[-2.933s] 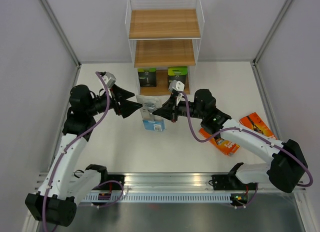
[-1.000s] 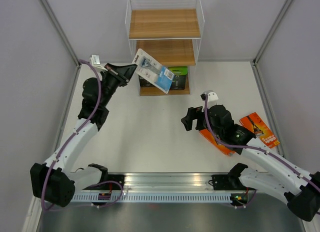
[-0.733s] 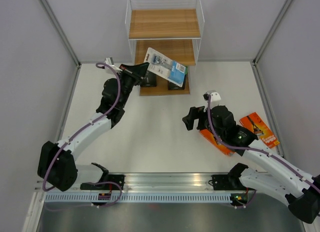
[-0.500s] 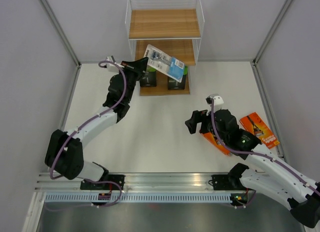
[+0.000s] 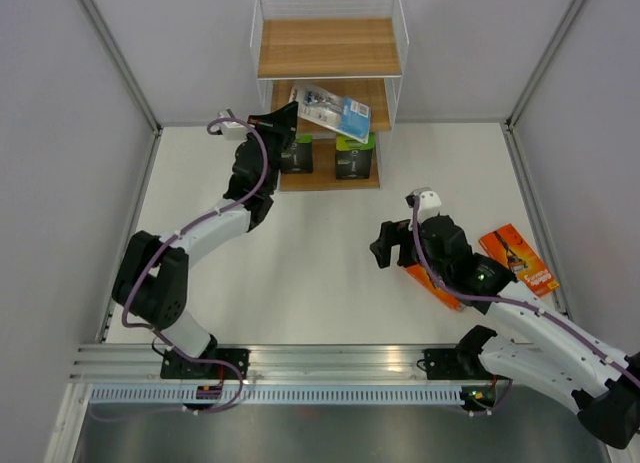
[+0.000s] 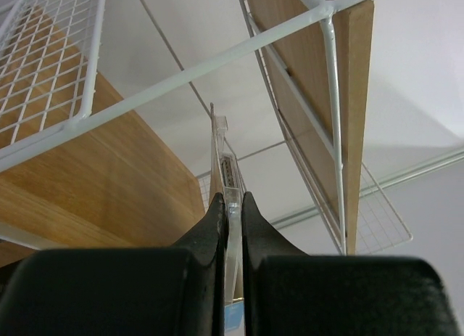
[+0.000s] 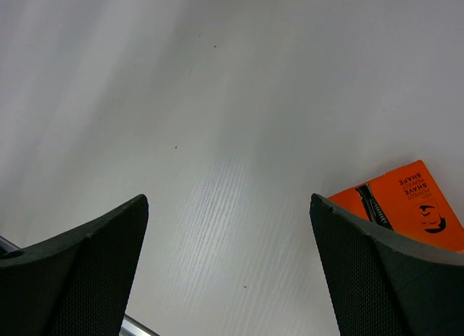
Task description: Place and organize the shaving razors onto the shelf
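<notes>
My left gripper (image 5: pixel 289 116) is shut on the edge of the clear-and-light-blue blister pack of razors (image 5: pixel 334 107). It holds the pack tilted over the middle board of the shelf (image 5: pixel 330 48). In the left wrist view the thin clear pack edge (image 6: pixel 231 198) is pinched between both fingers, with wooden boards (image 6: pixel 109 169) on either side. Two black packs with lime-green ends (image 5: pixel 297 153) (image 5: pixel 355 155) stand on the bottom board. My right gripper (image 5: pixel 388 243) is open and empty above the table. One orange pack (image 5: pixel 437 286) lies partly under the right arm, another orange pack (image 5: pixel 520 258) farther right.
White walls with grey corner posts enclose the table on three sides. A metal rail (image 5: pixel 330 368) runs along the near edge by the arm bases. In the right wrist view an orange pack's corner (image 7: pixel 406 205) lies beside the right finger.
The left arm has carried the blister pack from in front of the shelf up and back into the middle tier. The right arm has drawn back slightly toward the orange packs, now open.
</notes>
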`<state>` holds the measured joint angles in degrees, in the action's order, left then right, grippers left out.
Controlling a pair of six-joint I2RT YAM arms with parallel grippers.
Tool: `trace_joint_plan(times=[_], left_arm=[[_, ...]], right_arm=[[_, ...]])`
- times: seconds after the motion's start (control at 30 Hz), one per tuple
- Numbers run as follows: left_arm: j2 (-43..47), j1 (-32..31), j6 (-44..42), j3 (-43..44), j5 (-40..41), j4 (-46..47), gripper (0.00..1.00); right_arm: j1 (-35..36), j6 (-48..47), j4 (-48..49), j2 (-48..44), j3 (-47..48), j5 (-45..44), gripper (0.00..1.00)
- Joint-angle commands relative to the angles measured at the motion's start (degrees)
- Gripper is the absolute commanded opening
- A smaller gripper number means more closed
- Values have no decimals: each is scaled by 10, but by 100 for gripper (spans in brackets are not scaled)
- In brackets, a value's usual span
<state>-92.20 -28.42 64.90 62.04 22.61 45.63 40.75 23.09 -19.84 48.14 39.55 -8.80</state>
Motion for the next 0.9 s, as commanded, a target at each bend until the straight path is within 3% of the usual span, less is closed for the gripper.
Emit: trace_joint_plan(times=[0.0,0.1,0.33,0.7,0.87], left_arm=[[-13,-12,24,35,43,51,2],[-32,-17,36,29,55,82,2],[-58,-46,-8,64,134,23,2],[-95,-54,23,92,211,36,2],[-112,-54,18,148,195,-24,2]], right_arm=[[-1,-20,-1,21,40,-1,98],[-1,-23,8,32,47,6,98],[-5,-30,-5,35,68,-5,98],[-11,-46,-22,24,104,-11,98],[-14,-61,-28,27,110,-16,98]])
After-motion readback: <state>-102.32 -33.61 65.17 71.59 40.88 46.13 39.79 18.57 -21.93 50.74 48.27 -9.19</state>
